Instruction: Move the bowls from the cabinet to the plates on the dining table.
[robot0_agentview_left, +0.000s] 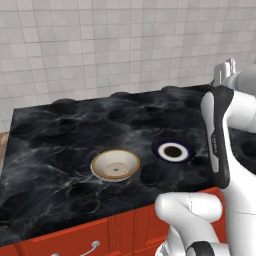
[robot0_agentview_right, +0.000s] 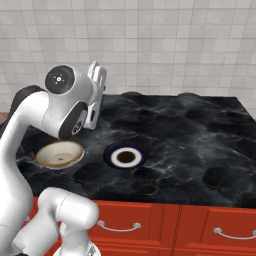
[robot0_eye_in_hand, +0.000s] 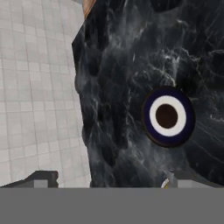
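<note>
One bowl (robot0_agentview_left: 115, 165), one plate (robot0_agentview_left: 173, 151) on table (robot0_agentview_left: 60, 135).

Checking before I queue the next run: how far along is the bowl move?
Half done, it looks: the cream bowl sits on the dining table, hiding whatever is under it. In hand: nothing; the gripper is raised above the table, open. Left: the blue-rimmed plate is bare and needs the second bowl.

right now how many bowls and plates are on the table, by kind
bowls: 1, cream bowl with an ochre rim
plates: 1 in plain sight, blue-rimmed plate on the black table; whether a plate sits under the bowl cannot be told
total: 2
</note>
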